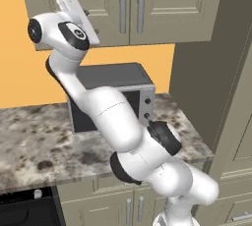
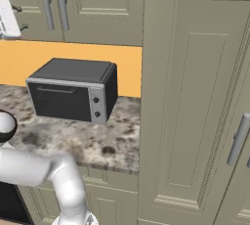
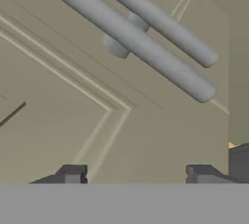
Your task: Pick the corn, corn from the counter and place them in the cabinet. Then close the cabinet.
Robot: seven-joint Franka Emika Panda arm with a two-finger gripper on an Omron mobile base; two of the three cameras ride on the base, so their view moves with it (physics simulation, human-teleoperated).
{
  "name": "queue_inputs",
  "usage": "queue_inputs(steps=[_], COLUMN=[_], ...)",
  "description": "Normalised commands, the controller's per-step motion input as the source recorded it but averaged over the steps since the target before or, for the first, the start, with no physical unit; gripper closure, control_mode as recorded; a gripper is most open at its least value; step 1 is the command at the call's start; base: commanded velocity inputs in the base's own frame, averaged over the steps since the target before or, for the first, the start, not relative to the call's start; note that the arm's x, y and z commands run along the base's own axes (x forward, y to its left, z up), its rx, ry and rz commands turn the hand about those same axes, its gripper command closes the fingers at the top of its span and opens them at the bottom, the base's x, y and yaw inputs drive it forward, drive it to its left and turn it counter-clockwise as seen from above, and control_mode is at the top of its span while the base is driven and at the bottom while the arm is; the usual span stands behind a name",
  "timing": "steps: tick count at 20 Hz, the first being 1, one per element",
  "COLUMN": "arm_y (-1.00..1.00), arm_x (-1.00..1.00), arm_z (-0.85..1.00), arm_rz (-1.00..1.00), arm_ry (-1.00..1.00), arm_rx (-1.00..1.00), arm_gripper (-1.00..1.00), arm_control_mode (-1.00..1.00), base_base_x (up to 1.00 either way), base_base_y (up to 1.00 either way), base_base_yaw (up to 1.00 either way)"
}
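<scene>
The cabinet [image 1: 147,9] hangs on the orange wall above the desk [image 1: 34,141], and both of its panelled doors are shut, with the two long grey bar handles [image 3: 146,38] standing side by side at the seam where the doors meet. In the hand view these handles run slantwise across the upper part of the frame, close in front of the gripper [image 3: 133,173], whose two dark fingertips [image 3: 73,173] stand apart with nothing between them; whether the jaws are fully spread cannot be told. From the left base view the white hand is raised high at the lower left corner of the cabinet, just beside the door face. Under the cabinet a dark grey toaster oven [image 2: 73,89] sits on the speckled stone desk, its knobs on the right side of its front. A tall beige side unit [image 2: 195,97] rises at the right end of the desk.
</scene>
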Motion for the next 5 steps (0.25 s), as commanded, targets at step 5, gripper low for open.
queue_inputs(steps=[5], arm_y=[-0.23], arm_x=[-1.00], arm_z=[0.00], arm_rz=[0.04], arm_ry=[-0.03], arm_rx=[0.00], arm_gripper=[-1.00], arm_control_mode=[-1.00], base_base_x=[0.00], base_base_y=[0.00], base_base_yaw=[0.00])
